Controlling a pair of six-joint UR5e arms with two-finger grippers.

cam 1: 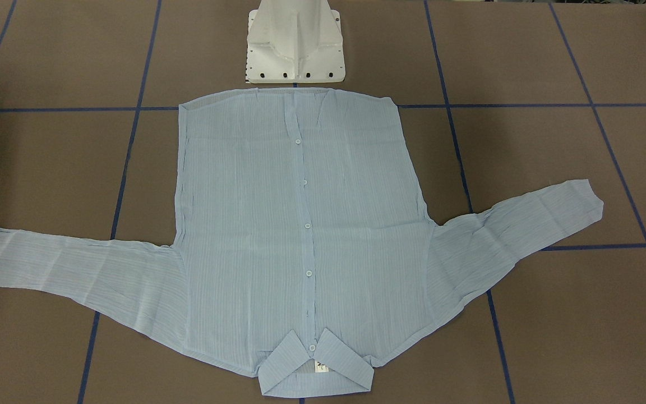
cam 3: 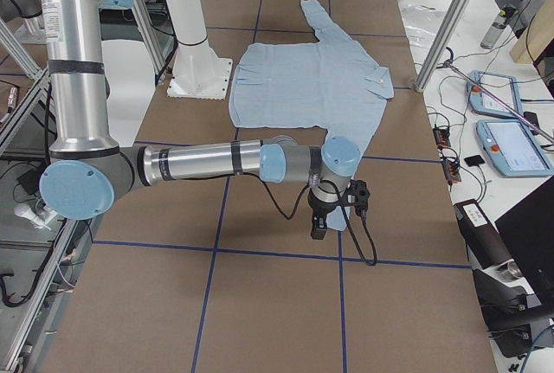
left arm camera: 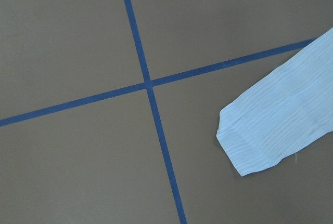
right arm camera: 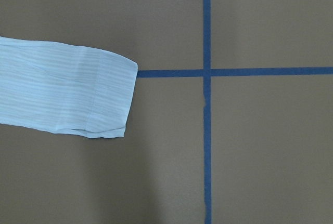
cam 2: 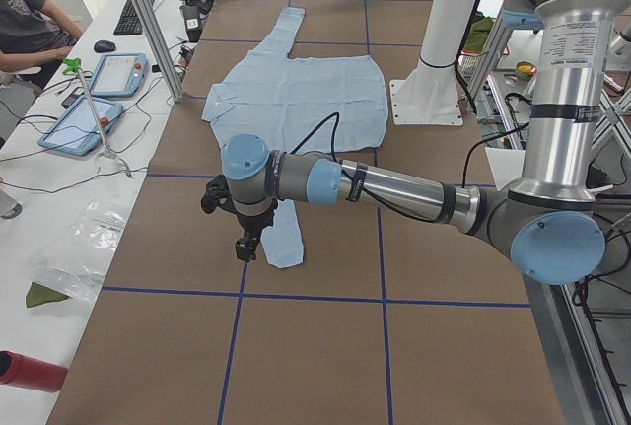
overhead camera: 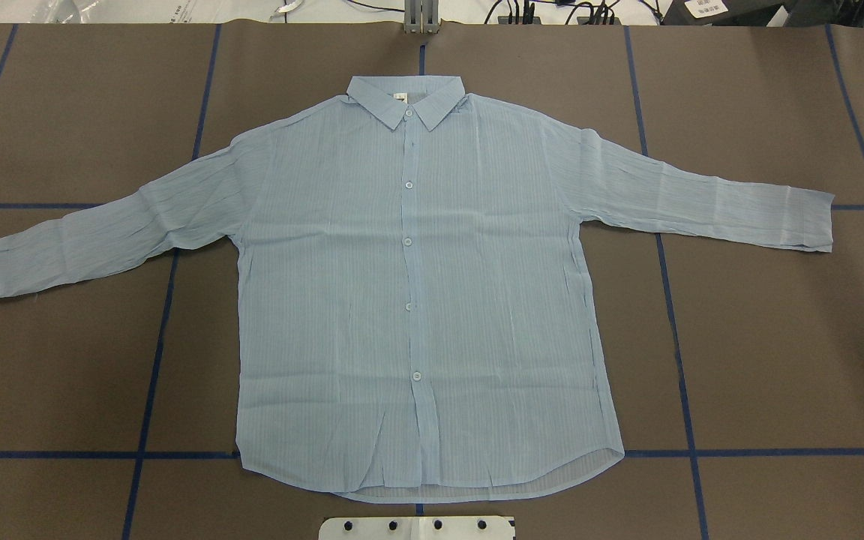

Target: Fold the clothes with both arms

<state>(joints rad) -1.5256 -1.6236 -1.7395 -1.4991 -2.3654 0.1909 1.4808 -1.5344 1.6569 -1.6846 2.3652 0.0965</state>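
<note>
1. Jaws: the left gripper point(cam 2: 245, 244) and the right gripper point(cam 3: 318, 228) show only in the two side views. Each points down over a sleeve end, and whether the jaws are apart or together cannot be told. No cloth is seen lifted.
2. Shirt point(overhead camera: 417, 300): it lies flat and buttoned side up at the centre of the overhead view on the brown table point(overhead camera: 777, 337). The collar point(overhead camera: 406, 101) is at upper centre, and the sleeves spread toward the left and right edges.
3. Wrist views: one cuff point(left arm camera: 260, 141) sits at lower right of the left wrist view. The other cuff point(right arm camera: 104, 99) sits at the left of the right wrist view. Each lies flat near a crossing of blue tape lines point(left arm camera: 148, 83).
4. Step, as judged: the opening. Nothing is folded yet, and the left arm point(cam 2: 394, 188) and right arm point(cam 3: 208, 163) are posed for a first grasp.
5. Next move, as judged: each gripper descends onto its cuff and pinches the thin fabric. Both then carry the sleeves inward over the body together, without dragging it askew.
</note>
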